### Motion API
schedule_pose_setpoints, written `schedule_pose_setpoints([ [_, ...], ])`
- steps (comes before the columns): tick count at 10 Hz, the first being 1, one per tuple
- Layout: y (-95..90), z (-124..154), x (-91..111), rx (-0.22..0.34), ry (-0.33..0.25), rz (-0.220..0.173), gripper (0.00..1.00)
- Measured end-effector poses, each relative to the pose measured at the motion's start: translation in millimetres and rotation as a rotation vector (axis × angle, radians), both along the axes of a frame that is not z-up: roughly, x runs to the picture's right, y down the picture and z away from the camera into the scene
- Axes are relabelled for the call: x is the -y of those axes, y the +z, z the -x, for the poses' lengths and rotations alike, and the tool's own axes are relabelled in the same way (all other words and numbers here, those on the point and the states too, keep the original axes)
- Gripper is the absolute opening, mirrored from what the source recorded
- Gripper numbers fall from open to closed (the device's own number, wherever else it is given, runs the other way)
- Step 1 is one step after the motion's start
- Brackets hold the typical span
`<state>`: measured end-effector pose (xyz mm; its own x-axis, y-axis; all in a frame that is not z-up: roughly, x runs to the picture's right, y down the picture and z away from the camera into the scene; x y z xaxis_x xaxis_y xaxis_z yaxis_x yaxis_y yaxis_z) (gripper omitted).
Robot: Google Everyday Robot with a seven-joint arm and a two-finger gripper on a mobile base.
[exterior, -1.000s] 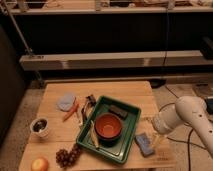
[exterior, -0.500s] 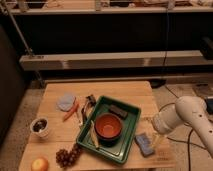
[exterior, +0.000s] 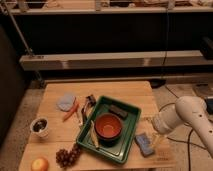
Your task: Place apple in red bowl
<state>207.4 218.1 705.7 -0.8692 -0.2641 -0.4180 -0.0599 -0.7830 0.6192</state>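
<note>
Near-left on the wooden bench (exterior: 125, 92), round yellow-orange apple (exterior: 40, 163) ungrasped; gripper (exterior: 156, 125) apparently right of round orange-red bowl (exterior: 108, 126), open. Approach pending: reach across.

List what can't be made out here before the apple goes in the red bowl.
- Apple: camera view, underside cut off by the bottom edge.
- Gripper: at the table's right edge beside the green tray, merging with the white arm.
- White cup: dark contents too small to identify.
- Dark block behind the red bowl: too small to name.
</note>
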Motion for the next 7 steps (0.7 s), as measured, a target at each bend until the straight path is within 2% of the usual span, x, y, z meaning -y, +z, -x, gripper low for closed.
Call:
schedule_pose_setpoints([
  [7, -3.5, 2.6, 1.0, -0.001, -0.017, -0.006, 0.80],
])
